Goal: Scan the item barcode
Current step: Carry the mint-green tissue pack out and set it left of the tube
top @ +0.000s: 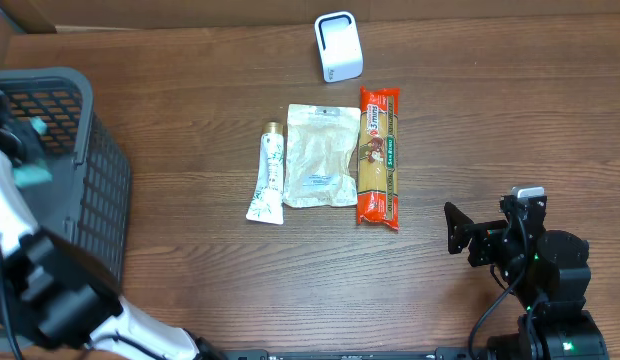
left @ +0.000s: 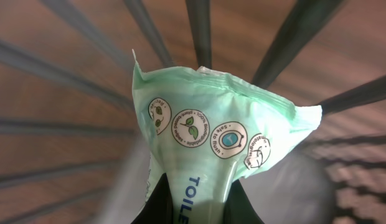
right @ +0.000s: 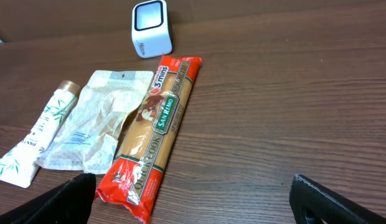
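My left gripper [left: 199,202] is shut on a pale green soft packet [left: 205,118] with round printed badges and blue letters. It holds the packet inside the dark basket [left: 199,31], whose ribs fill the left wrist view. From overhead the packet [top: 35,177] shows as a teal patch over the basket [top: 100,170] at the far left. The white barcode scanner [top: 338,46] stands at the table's back edge. My right gripper [top: 485,228] rests open near the front right, with nothing between its fingers [right: 68,199].
Three items lie in a row mid-table: a white tube [top: 267,175], a clear bag [top: 320,155] and a red pasta packet [top: 379,155]. The pasta packet [right: 159,124] lies just ahead of my right gripper's left finger.
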`<state>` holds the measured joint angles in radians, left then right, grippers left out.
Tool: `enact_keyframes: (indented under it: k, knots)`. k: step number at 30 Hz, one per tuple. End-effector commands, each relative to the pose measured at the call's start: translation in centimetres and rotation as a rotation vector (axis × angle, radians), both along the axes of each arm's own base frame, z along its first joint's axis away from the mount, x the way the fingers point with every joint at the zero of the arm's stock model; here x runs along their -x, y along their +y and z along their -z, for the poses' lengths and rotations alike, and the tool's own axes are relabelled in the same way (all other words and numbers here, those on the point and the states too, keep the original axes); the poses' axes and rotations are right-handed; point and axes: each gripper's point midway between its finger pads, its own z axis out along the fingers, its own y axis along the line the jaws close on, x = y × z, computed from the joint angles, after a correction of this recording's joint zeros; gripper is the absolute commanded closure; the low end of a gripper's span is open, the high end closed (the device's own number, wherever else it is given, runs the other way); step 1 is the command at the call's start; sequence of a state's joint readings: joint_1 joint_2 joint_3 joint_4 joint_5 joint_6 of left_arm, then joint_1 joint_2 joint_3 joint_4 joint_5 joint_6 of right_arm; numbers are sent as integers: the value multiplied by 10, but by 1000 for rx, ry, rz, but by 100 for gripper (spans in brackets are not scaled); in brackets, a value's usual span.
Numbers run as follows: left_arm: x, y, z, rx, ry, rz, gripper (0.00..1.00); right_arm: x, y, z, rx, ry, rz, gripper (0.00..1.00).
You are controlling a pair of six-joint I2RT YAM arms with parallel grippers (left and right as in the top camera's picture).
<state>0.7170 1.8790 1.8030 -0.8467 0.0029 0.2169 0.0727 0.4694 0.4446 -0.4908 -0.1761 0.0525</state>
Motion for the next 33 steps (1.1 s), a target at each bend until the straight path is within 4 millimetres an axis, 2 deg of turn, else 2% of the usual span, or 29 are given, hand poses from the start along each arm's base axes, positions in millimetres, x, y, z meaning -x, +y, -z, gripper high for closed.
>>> enact_keyframes:
  k: [1,3,5,7,9,12,15,18,24,28,33]
  knots:
    - [13,-19,-117,-88,-256,-65,96,0,1,1,1,-1,-3,0]
    - [24,-32,-150,-70,-360,-129,96,0,1,1,1,-1,-3,0]
    - [29,-54,-177,-25,-462,-125,96,0,1,1,1,-1,-3,0]
    - [23,-97,-203,64,-566,31,96,0,1,1,1,-1,-3,0]
    - [17,-142,-220,168,-630,203,96,0,1,1,1,-1,-3,0]
    - [14,-199,-221,307,-629,371,96,0,1,1,1,-1,-3,0]
    - [10,-244,-197,404,-523,455,96,0,1,1,1,-1,-3,0]
    - [6,-281,-159,435,-351,497,96,0,1,1,1,-1,-3,0]
    - [-8,-318,-73,356,-21,477,96,0,1,1,1,-1,-3,0]
    - [-21,-333,-15,326,141,418,96,0,1,1,1,-1,-3,0]
    - [-28,-348,60,391,290,337,96,0,1,1,1,-1,-3,0]
